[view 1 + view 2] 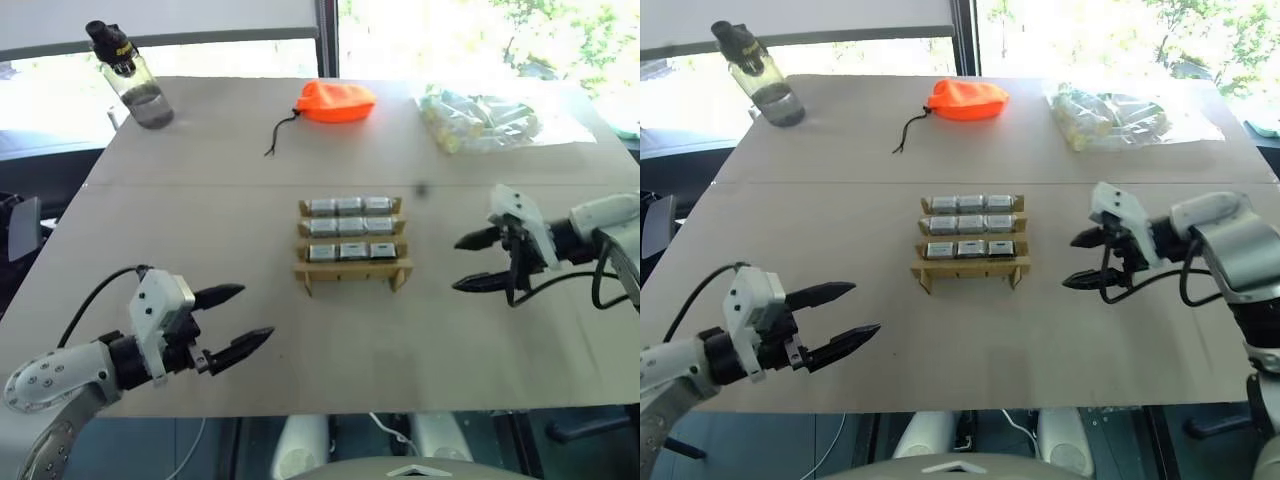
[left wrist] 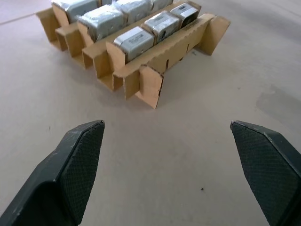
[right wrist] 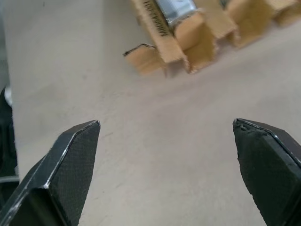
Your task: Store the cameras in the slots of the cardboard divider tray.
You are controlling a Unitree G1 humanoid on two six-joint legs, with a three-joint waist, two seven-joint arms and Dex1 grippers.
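The cardboard divider tray [image 1: 352, 270] stands at the middle of the table, and silver-grey cameras [image 1: 351, 226] sit in all three of its rows. My left gripper [image 1: 233, 320] hovers open and empty near the table's front left, pointing toward the tray. Right of the tray, my right gripper [image 1: 475, 262] is open and empty too, its fingers aimed at the tray's side. The left wrist view looks at the tray [image 2: 155, 56] with cameras [image 2: 134, 41] in its slots. A corner of the tray [image 3: 175, 40] appears in the right wrist view.
At the back of the table lie an orange drawstring pouch [image 1: 335, 102] and a clear crinkly bag [image 1: 480, 120] of pale pieces. A clear bottle with a black cap [image 1: 135, 80] stands at the back left.
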